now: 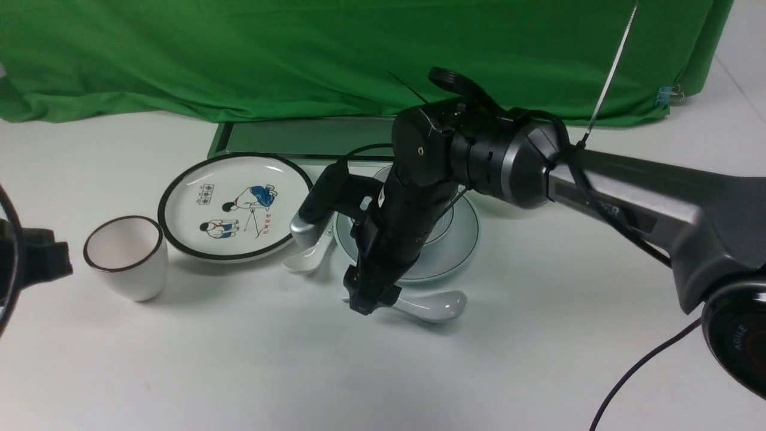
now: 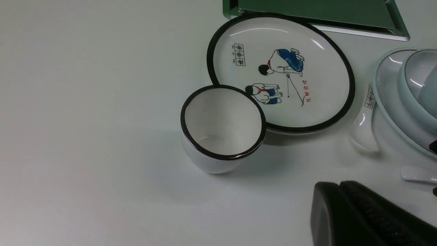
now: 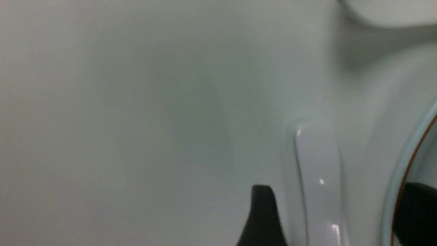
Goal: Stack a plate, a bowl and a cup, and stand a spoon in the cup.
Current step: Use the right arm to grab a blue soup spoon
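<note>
White table [image 1: 538, 359]: spoon [image 3: 317, 171] handle lies inside spread right pincer [image 3: 336, 212].

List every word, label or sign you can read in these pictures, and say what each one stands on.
"AGILE", letters running off the edge: on the right arm's black joint housing.
Boxed black characters on the cartoon plate: too small to read.
Red characters beside the plate's figures: blurred, unreadable.
Boxed marks on the marked spoon's handle: unreadable.
No other text shows.
</note>
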`<act>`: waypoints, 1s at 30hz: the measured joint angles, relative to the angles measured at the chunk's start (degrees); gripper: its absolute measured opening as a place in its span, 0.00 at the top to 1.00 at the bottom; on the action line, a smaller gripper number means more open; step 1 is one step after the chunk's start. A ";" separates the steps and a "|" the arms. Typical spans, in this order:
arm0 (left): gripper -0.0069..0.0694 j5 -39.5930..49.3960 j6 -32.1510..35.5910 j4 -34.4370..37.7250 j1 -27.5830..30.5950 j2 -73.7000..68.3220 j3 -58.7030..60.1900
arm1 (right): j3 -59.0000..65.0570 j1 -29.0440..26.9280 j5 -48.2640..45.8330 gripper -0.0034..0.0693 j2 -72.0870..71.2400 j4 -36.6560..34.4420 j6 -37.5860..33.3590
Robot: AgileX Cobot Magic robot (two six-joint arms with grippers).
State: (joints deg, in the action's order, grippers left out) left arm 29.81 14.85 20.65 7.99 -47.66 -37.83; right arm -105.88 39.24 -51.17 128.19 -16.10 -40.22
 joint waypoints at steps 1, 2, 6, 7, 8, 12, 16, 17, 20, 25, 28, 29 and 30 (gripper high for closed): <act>0.95 -0.53 0.00 0.00 0.00 -0.21 0.07 | 0.00 0.00 0.53 0.24 0.24 0.06 -0.01; 0.95 -1.35 0.06 0.00 0.00 -0.28 0.12 | -0.08 0.00 0.96 0.24 0.49 0.34 -0.09; 0.95 -3.61 0.07 0.31 0.00 -0.32 0.13 | -0.16 0.00 2.29 0.36 1.00 1.06 -0.09; 0.95 -3.61 0.07 0.31 0.00 -0.32 0.13 | -0.20 0.00 2.37 0.39 1.00 1.06 -0.09; 0.95 -3.73 0.07 0.38 0.00 -0.32 0.13 | -0.32 0.00 2.37 0.45 1.00 1.13 -0.09; 0.95 -3.79 0.07 0.44 0.00 -0.32 0.13 | -0.38 0.00 2.31 0.51 1.05 1.00 -0.09; 0.95 -3.84 0.07 0.44 0.00 -0.32 0.13 | -0.50 0.00 1.92 0.45 1.05 0.63 0.02; 0.95 -3.84 0.07 0.44 0.00 -0.32 0.13 | -0.59 0.00 1.92 0.45 1.05 0.51 0.02; 0.95 -3.90 0.07 0.44 0.00 -0.35 0.13 | -2.29 0.00 -0.85 0.35 1.45 0.01 0.45; 0.95 -4.00 0.12 0.56 0.00 -0.35 0.13 | -6.32 0.00 -4.40 0.33 1.65 -0.62 4.36; 0.95 -4.07 0.08 1.13 0.00 -0.35 0.13 | -9.12 0.11 -5.89 0.32 1.60 -2.35 7.76; 0.95 -4.07 0.08 1.21 0.00 -0.35 0.13 | -9.23 0.18 -6.01 0.32 1.60 -3.09 7.89; 0.95 -4.07 0.08 1.32 0.00 -0.35 0.13 | -9.23 0.18 -6.06 0.32 1.60 -3.22 7.89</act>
State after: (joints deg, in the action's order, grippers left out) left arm 25.75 14.93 21.97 7.99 -48.01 -37.70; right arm -115.10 39.42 -57.23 129.80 -19.32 -32.33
